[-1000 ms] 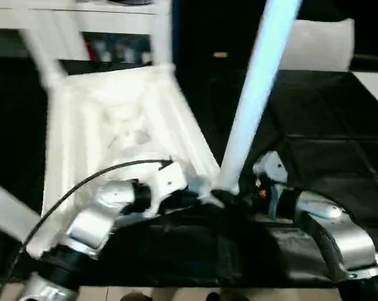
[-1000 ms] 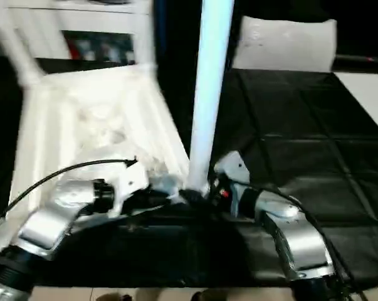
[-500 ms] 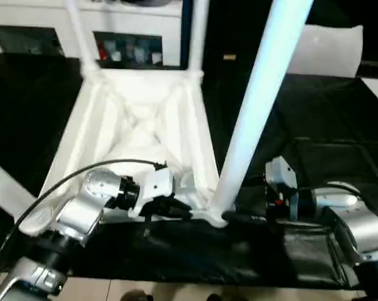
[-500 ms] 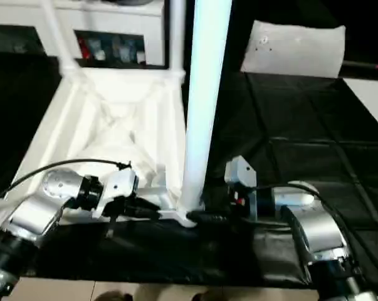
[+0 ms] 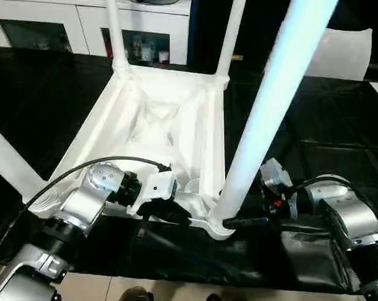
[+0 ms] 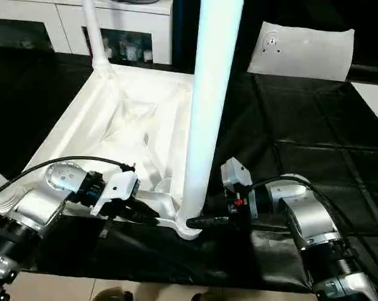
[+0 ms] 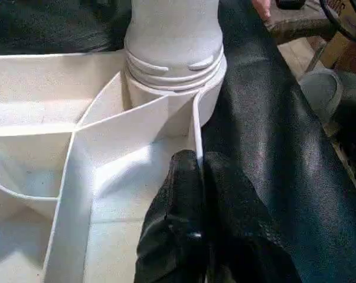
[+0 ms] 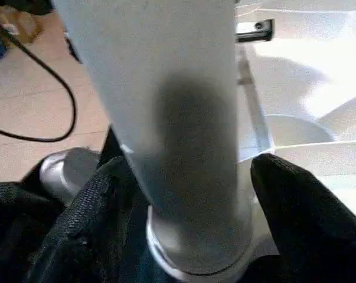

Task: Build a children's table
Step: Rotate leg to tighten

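Lying upside down on the black-covered work table (image 6: 301, 113), the white tabletop (image 5: 157, 125) shows its ribbed underside, and I count four legs standing up out of its corner sockets. Two thin-looking ones rise at the far corners (image 5: 113, 31) (image 5: 231, 31), one slants off at the near corner on the robot's left (image 5: 7, 163), and the fourth, the near leg (image 6: 207, 94) on the right, towers straight up past the top of the head views.

Both of the robot's arms reach in at that near right corner. The left gripper (image 7: 195, 177) has its two black fingers pressed together with the thin edge wall of the tabletop pinched between them, just beside the round socket (image 7: 175, 76); seen from the head, it sits at the near rim, left of the leg's foot. The right gripper (image 8: 189, 200) comes in from the other side, its two fingers (image 8: 296, 194) spread to either side of the leg's base, one on each flank. They look close against the tube, but I can't tell whether they are really clamping it or merely bracketing it.

Beyond the table stands one white cabinet (image 5: 51, 15) with glass doors. One white panel stands beyond the far right edge of the black cover, well apart from the tabletop.
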Available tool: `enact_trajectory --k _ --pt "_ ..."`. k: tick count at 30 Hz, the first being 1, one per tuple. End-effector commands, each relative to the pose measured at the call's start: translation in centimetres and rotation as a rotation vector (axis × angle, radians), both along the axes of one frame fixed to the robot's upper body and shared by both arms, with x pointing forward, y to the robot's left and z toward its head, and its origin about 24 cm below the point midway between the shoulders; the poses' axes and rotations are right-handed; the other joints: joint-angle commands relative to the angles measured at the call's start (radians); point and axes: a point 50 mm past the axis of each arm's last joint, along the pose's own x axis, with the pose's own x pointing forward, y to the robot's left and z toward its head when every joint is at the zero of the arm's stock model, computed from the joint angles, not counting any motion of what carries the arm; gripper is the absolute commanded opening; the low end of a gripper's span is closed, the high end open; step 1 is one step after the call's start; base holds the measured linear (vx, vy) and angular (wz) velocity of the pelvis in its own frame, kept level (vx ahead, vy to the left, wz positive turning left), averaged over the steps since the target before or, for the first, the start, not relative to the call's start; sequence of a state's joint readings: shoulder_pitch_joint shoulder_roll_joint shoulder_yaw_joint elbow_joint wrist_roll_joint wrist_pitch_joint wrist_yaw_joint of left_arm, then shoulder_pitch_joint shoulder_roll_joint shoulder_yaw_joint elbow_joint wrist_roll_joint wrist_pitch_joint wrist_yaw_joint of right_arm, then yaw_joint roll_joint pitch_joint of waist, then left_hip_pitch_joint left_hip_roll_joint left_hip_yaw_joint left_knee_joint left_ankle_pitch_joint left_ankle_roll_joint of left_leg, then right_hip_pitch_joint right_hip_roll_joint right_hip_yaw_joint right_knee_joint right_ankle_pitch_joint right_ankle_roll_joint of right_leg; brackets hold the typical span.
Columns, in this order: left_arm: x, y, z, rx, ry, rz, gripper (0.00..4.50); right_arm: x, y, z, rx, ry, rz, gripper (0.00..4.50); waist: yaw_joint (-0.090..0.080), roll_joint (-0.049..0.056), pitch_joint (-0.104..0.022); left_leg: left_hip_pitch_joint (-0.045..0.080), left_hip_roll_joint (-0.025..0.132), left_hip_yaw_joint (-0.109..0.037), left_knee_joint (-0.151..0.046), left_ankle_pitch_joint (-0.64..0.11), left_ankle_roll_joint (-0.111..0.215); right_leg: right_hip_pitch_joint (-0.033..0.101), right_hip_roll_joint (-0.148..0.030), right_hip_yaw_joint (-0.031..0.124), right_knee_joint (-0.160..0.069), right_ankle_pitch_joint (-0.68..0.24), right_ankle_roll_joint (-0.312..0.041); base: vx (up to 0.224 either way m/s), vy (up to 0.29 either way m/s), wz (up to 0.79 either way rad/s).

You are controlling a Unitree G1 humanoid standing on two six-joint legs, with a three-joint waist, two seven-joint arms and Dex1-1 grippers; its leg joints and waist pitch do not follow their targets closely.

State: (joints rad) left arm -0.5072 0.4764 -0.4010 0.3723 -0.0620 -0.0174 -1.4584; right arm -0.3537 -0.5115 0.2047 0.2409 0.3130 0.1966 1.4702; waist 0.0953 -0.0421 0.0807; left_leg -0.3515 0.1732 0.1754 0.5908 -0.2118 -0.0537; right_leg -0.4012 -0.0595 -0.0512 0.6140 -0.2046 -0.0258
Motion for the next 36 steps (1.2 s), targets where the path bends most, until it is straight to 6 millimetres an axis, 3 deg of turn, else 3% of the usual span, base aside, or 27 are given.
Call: enact_trajectory --k 1,3,4,8,10,13,17,18,19,20,21,22,24,25,27,29,31,32,35,36 --pt "-0.7 -0.6 -0.8 0.055 0.03 -0.093 0.0 0.1 0.1 0.3 0.008 0.003 0.026 2.99 -0.004 -0.001 -0.05 0.005 0.068 -0.013 -0.068 -0.08 0.101 0.051 -0.092 0.053 -0.061 -0.084 -0.272 0.0 0.0 0.0" --pt "-0.6 -0.5 -0.8 0.059 0.032 -0.092 0.0 0.0 0.1 0.3 0.011 0.016 0.037 2.91 -0.004 -0.001 -0.049 0.005 0.067 -0.013 -0.069 -0.088 0.098 0.05 -0.092 0.054 -0.064 -0.101 -0.268 0.0 0.0 0.0" --pt "-0.5 -0.4 -0.9 0.062 0.03 -0.09 0.0 0.0 0.1 0.3 0.012 0.021 0.042 2.62 -0.003 -0.002 -0.049 0.006 0.067 -0.013 -0.069 -0.089 0.096 0.05 -0.091 0.054 -0.065 -0.108 -0.264 0.0 0.0 0.0" --pt "-0.4 -0.3 -0.9 0.067 0.03 -0.09 0.0 -0.1 0.1 0.3 0.014 0.027 0.051 2.56 -0.002 -0.001 -0.047 0.007 0.068 -0.013 -0.07 -0.095 0.088 0.048 -0.092 0.054 -0.067 -0.124 -0.259 0.0 0.0 0.0" --pt "-0.4 -0.2 -1.0 0.068 0.031 -0.09 0.0 -0.1 0.1 0.2 0.016 0.031 0.054 2.19 -0.001 0.0 -0.046 0.006 0.069 -0.014 -0.071 -0.092 0.088 0.048 -0.091 0.053 -0.065 -0.112 -0.261 0.0 0.0 0.0" --pt "-0.4 -0.2 -1.0 0.067 0.032 -0.087 0.0 -0.2 0.2 0.2 0.02 0.036 0.056 2.1 -0.001 -0.001 -0.045 0.006 0.069 -0.014 -0.072 -0.098 0.086 0.048 -0.093 0.053 -0.066 -0.116 -0.261 0.0 0.0 0.0" --pt "-0.2 -0.4 -1.2 0.046 0.032 -0.032 0.0 -1.2 0.7 -0.1 0.044 0.075 0.033 2.02 -0.001 0.014 -0.038 0.007 0.071 -0.015 -0.076 -0.115 0.074 0.046 -0.09 0.055 -0.069 -0.117 -0.257 0.0 0.0 0.0" --pt "-0.2 -0.5 -1.2 0.038 0.032 -0.013 0.0 -1.3 0.8 -0.2 0.05 0.086 0.021 2.02 0.0 0.01 -0.038 0.008 0.071 -0.014 -0.076 -0.118 0.074 0.047 -0.09 0.055 -0.071 -0.115 -0.256 0.0 0.0 0.0" --pt "0.0 -0.7 -1.2 0.022 0.03 0.021 0.0 -1.5 1.0 -0.3 0.055 0.098 -0.004 2.02 0.001 0.016 -0.037 0.008 0.071 -0.015 -0.077 -0.121 0.072 0.047 -0.091 0.056 -0.071 -0.113 -0.258 0.0 0.0 0.0" --pt "0.1 -0.9 -1.1 0.008 0.029 0.06 0.0 -1.6 1.3 -0.4 0.07 0.101 -0.031 2.01 0.0 0.012 -0.037 0.007 0.071 -0.014 -0.077 -0.121 0.071 0.048 -0.091 0.056 -0.071 -0.113 -0.257 0.0 0.0 0.0" --pt "0.2 -1.1 -1.1 0.0 0.028 0.082 0.0 -1.7 1.5 -0.4 0.08 0.101 -0.047 2.01 0.0 0.012 -0.031 0.005 0.07 -0.015 -0.081 -0.145 0.064 0.045 -0.092 0.057 -0.077 -0.162 -0.25 0.0 0.0 0.0" --pt "0.5 -1.5 -1.1 -0.025 0.034 0.165 0.0 -1.7 2.2 -0.8 0.076 0.105 -0.129 2.01 0.0 0.019 -0.029 0.007 0.07 -0.015 -0.082 -0.16 0.056 0.043 -0.093 0.058 -0.08 -0.193 -0.246 0.0 0.0 0.0" --pt "0.9 -2.3 -0.9 -0.073 0.053 0.277 0.0 -1.6 3.3 -1.3 0.057 0.106 -0.244 2.01 -0.008 0.014 -0.017 0.007 0.067 -0.022 -0.092 -0.232 0.029 0.04 -0.096 0.057 -0.098 -0.363 -0.205 0.0 0.0 0.0" --pt "1.0 -2.6 -0.8 -0.095 0.063 0.309 0.0 -1.6 3.7 -1.5 0.049 0.104 -0.278 2.01 -0.012 0.016 -0.012 0.012 0.062 -0.027 -0.093 -0.27 0.009 0.036 -0.101 0.056 -0.113 -0.512 -0.162 -0.054 -0.006 -0.02" --pt "1.3 -3.7 -0.6 -0.129 0.065 0.405 0.0 -1.3 4.9 -2.1 0.032 0.137 -0.409 2.01 -0.025 0.013 -0.008 0.01 0.061 -0.034 -0.097 -0.287 -0.006 0.032 -0.101 0.056 -0.122 -0.616 -0.117 -0.06 0.001 -0.04" --pt "1.6 -5.1 -0.3 -0.177 0.08 0.533 0.0 -0.8 6.4 -2.4 0.016 0.172 -0.565 1.99 -0.052 0.015 -0.002 0.002 0.055 -0.046 -0.103 -0.328 -0.027 0.03 -0.103 0.047 -0.133 -0.712 -0.069 -0.055 0.012 -0.11" --pt "1.7 -6.1 -0.1 -0.201 0.083 0.619 0.0 -0.4 7.5 -2.4 0.014 0.217 -0.664 1.99 -0.07 0.015 -0.004 -0.002 0.054 -0.055 -0.107 -0.346 -0.03 0.037 -0.103 0.041 -0.136 -0.715 -0.05 -0.046 0.027 -0.17" --pt "1.8 -6.3 0.0 -0.205 0.078 0.644 0.0 -0.2 7.8 -2.4 0.012 0.226 -0.694 1.99 -0.074 0.018 -0.009 0.0 0.054 -0.053 -0.109 -0.33 -0.021 0.037 -0.102 0.039 -0.14 -0.676 -0.054 0.0 0.0 0.0" --pt "2.3 -7.6 0.3 -0.211 0.043 0.78 0.0 0.5 8.8 -2.3 0.001 0.265 -0.838 1.99 -0.086 0.017 -0.009 0.008 0.055 -0.046 -0.11 -0.308 -0.003 0.03 -0.101 0.041 -0.147 -0.614 -0.074 0.0 0.0 0.0" --pt "2.4 -7.7 0.4 -0.211 0.031 0.802 0.0 0.7 8.9 -2.3 -0.001 0.269 -0.86 1.99 -0.087 0.021 -0.007 0.01 0.056 -0.046 -0.11 -0.309 -0.004 0.027 -0.1 0.042 -0.147 -0.603 -0.079 0.0 0.0 0.0"
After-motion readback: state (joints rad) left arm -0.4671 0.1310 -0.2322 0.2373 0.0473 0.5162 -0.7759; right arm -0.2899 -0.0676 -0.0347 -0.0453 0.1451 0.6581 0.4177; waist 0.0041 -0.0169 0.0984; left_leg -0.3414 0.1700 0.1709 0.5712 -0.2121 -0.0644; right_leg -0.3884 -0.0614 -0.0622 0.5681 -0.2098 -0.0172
